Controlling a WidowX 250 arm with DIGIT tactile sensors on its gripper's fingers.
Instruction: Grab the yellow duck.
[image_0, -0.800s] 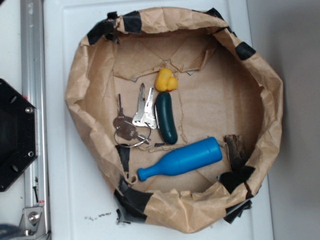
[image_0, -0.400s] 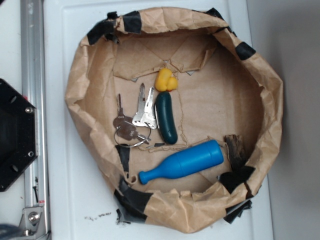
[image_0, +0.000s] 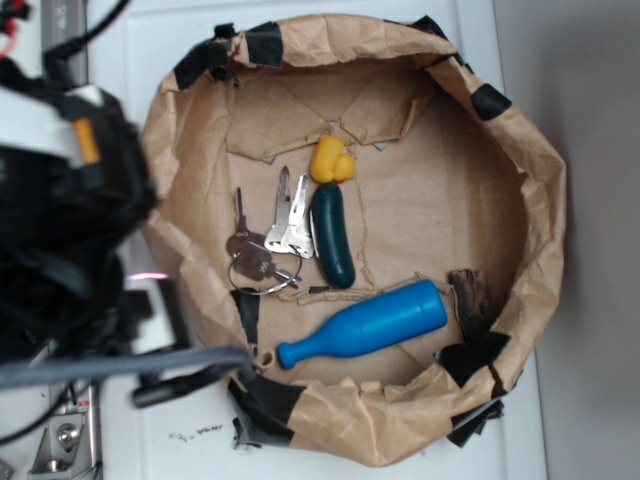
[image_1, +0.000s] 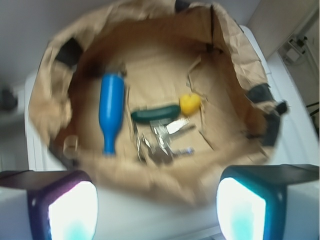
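Progress is near zero: nothing grasped, whole reach and pickup left. Yellow duck (image_0: 331, 160) sits untouched on the floor of the paper-lined bin (image_0: 520, 150), touching the upper tip of the dark green pickle toy (image_0: 332, 236), keys (image_0: 268, 240) at its 7 o'clock, blue bowling pin (image_0: 365, 324) well apart at 6. Gripper (image_1: 157, 197) hangs outside the bin's left rim, jaws spread apart, empty. In the wrist view the duck (image_1: 189, 104) lies at 12 to 1 o'clock from the fingers (image_1: 72, 210), well apart, past the rim.
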